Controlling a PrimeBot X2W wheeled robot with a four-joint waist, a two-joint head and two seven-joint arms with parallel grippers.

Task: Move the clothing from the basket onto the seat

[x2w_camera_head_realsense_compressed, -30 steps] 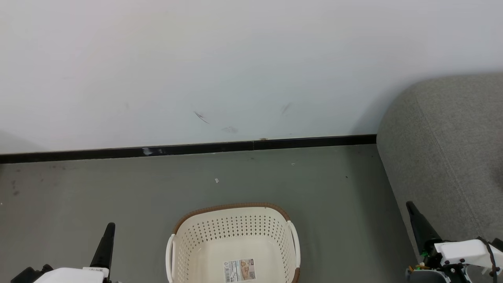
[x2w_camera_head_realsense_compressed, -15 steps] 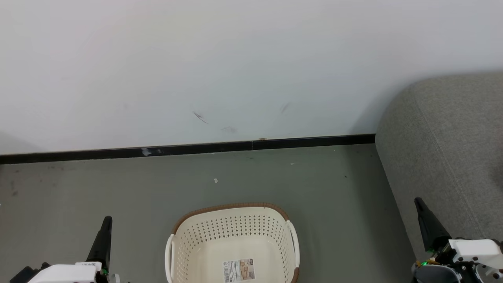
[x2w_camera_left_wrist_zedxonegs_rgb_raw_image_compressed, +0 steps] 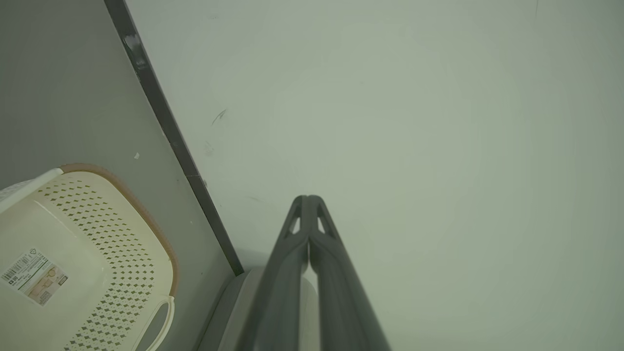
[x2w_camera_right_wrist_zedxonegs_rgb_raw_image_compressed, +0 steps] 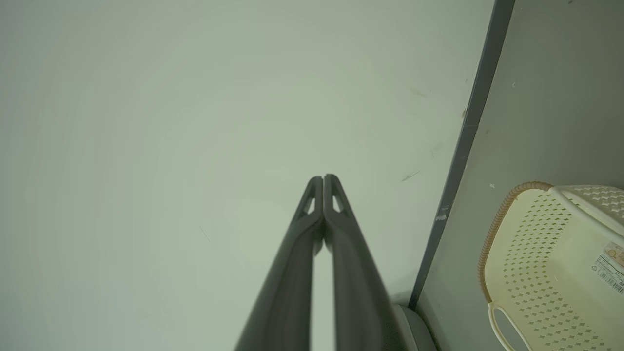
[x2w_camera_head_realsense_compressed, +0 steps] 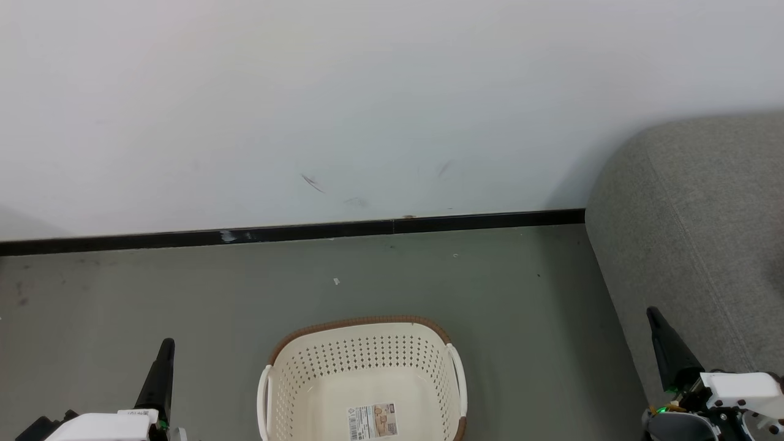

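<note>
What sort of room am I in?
Probably a plain indoor room, home-like or a test space: grey upholstered seat by a white wall with black baseboard, laundry basket on the floor.

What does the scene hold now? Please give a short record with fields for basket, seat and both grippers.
basket: cream, perforated, on the grey floor; visible inside bare but for a paper label
seat: grey fabric, right of the basket
left gripper: shut, empty, left of the basket
right gripper: shut, empty, by the seat
</note>
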